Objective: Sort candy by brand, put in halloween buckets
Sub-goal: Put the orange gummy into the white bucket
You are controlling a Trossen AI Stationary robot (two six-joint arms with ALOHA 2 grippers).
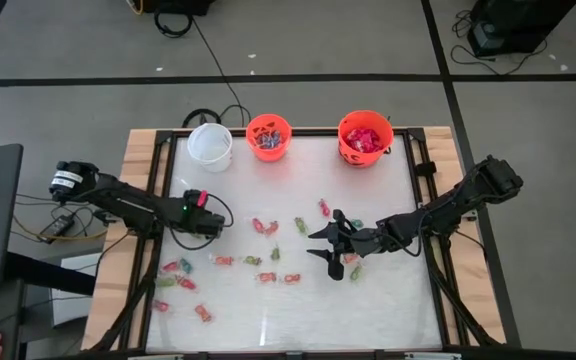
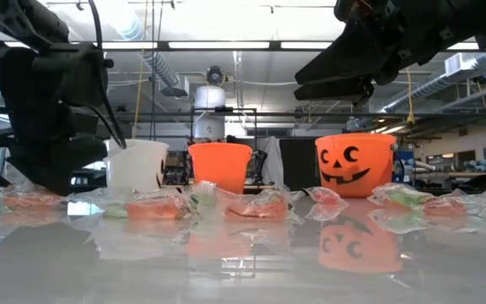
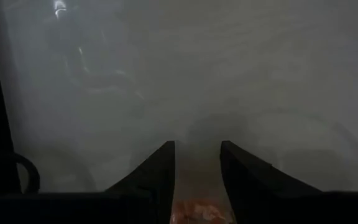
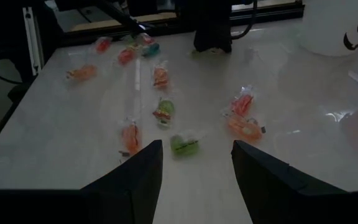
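Note:
Many small wrapped candy pieces (image 1: 265, 226) lie scattered over the glossy white table. At its far edge stand three buckets: a white one (image 1: 210, 143), a small orange one (image 1: 269, 135) and a larger orange one (image 1: 365, 137) with a jack-o'-lantern face (image 2: 349, 165). My left gripper (image 1: 215, 226) hangs low over the table's left half, part open around an orange-red candy (image 3: 194, 211). My right gripper (image 1: 316, 243) hovers open above the candy at centre right, with a green piece (image 4: 185, 144) on the table ahead of its fingers. My left gripper has the orange-red wrapped candy (image 3: 194, 211) between its two fingers (image 3: 160, 168). The fingers slant down toward the table. Only a small part of the candy shows, so I cannot tell which part is between the fingers or whether it is clear of the table.
More candy lies near the left front corner (image 1: 178, 268) and in a row across the middle (image 1: 253, 260). Both orange buckets hold candy. The table's dark frame rails (image 1: 423, 165) run along its sides. Bare table shows at the near edge (image 1: 298, 320).

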